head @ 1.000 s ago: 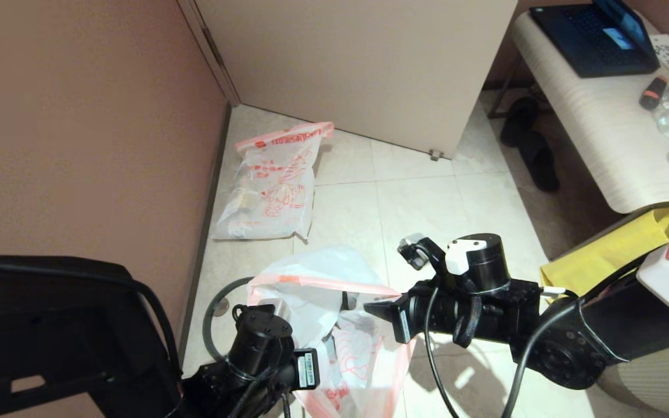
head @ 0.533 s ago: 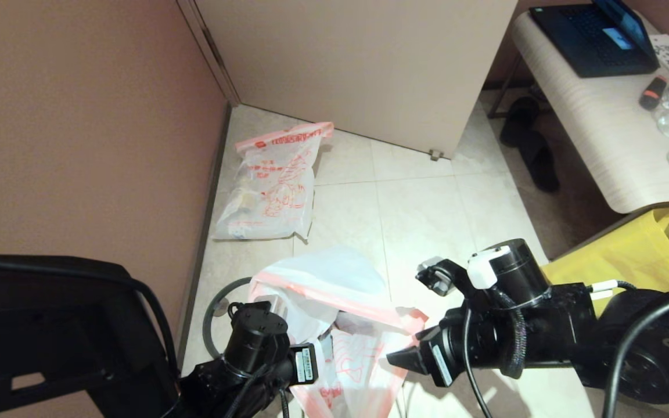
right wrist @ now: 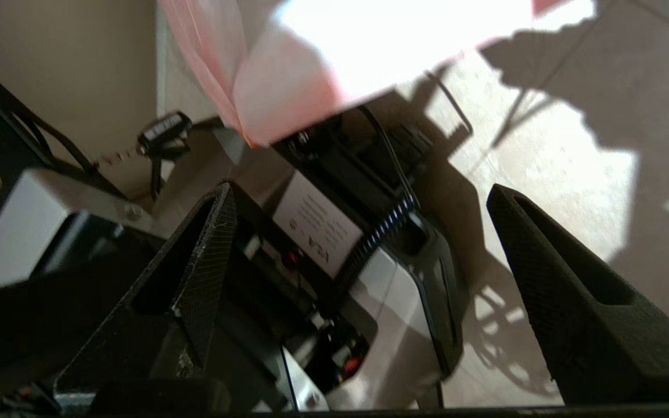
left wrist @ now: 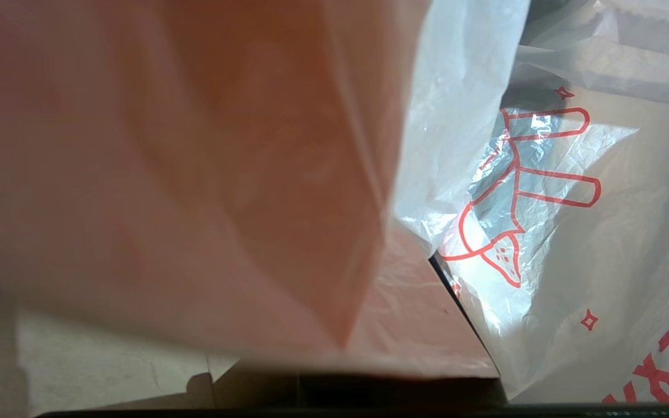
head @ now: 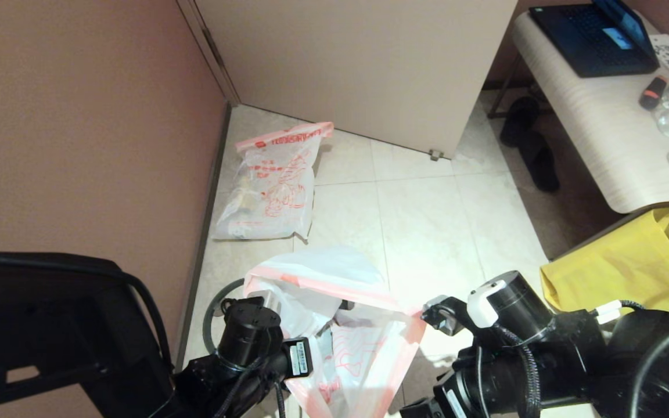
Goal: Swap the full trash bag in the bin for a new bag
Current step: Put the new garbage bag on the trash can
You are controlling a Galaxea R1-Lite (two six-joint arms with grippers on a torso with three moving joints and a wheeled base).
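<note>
Here, my left gripper is clenched on the pink mouth band of the new bag [head: 334, 290], low in the centre of the head view. The fingers themselves are hidden; in the left wrist view the pink band [left wrist: 195, 174] fills most of the frame, pressed close to the camera. The bag hangs open in the lower middle of the head view. Its mouth makes a wide pink-edged triangle. Inside I see only crinkled white film with a thin red line drawing on the inner wall, nothing solid that I can name.

My right gripper [right wrist: 363, 220] is released. In the right wrist view its two black fingers [right wrist: 195, 261] stand wide apart and nothing is between them. A corner of the pink bag edge is beyond them, not touching. In the head view this arm [head: 509, 342] lies at the lower right, just beside the bag's mouth.

A curved grey ring [head: 213, 310] shows on the floor at the left of the new bag, partly behind it. I cannot tell if the bin body is under the bag.

The full trash bag [head: 273, 186] lies on the tiles in the upper centre-left, against the wall, with lumpy contents showing through. A yellow bag [head: 613, 267] is at the right edge.
</note>
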